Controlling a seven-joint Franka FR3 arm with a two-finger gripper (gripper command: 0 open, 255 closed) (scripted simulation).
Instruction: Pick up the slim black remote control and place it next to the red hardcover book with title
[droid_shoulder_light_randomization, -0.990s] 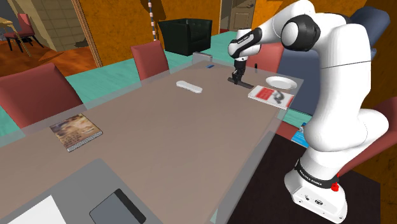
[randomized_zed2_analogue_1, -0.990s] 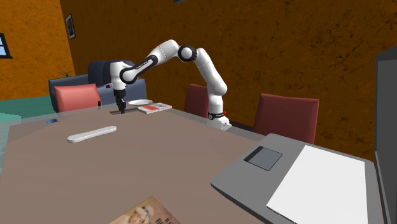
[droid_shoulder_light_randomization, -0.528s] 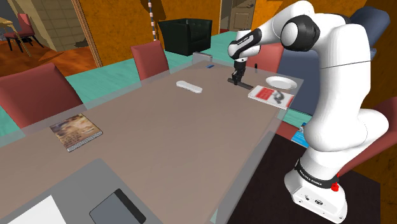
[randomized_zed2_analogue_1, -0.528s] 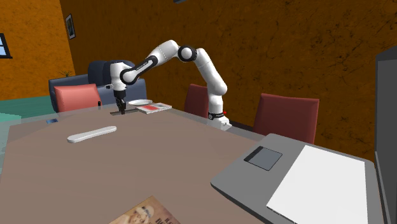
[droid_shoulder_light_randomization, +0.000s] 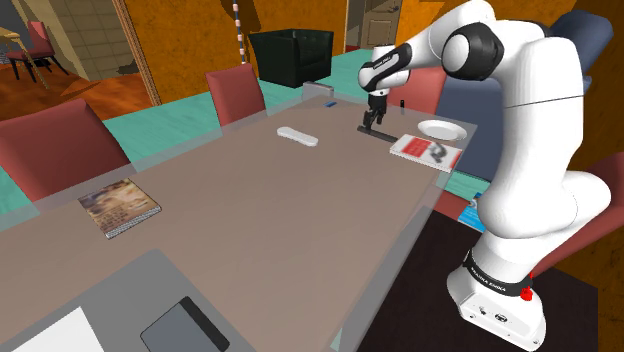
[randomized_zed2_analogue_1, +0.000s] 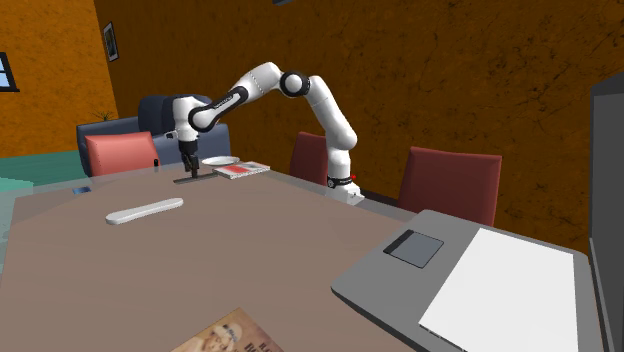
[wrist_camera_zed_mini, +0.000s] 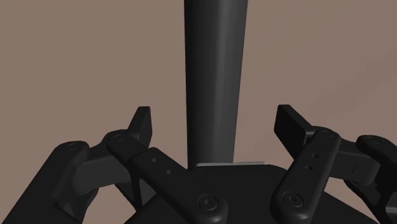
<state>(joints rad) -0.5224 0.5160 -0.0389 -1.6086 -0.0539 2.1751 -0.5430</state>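
Black claw (droid_shoulder_light_randomization: 374, 119) is standing apart astride remote (wrist_camera_zed_mini: 213, 76); I'm fearing a skewed lift knocking it from beside book (droid_shoulder_light_randomization: 425, 150).

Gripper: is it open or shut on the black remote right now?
Open. In the wrist view the gripper has its fingers standing clear of the black remote between them, with table showing in both gaps; the remote is not held.

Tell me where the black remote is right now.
In the shoulder view the black remote lies at the far end of the table, just left of the red book, directly under the open gripper.
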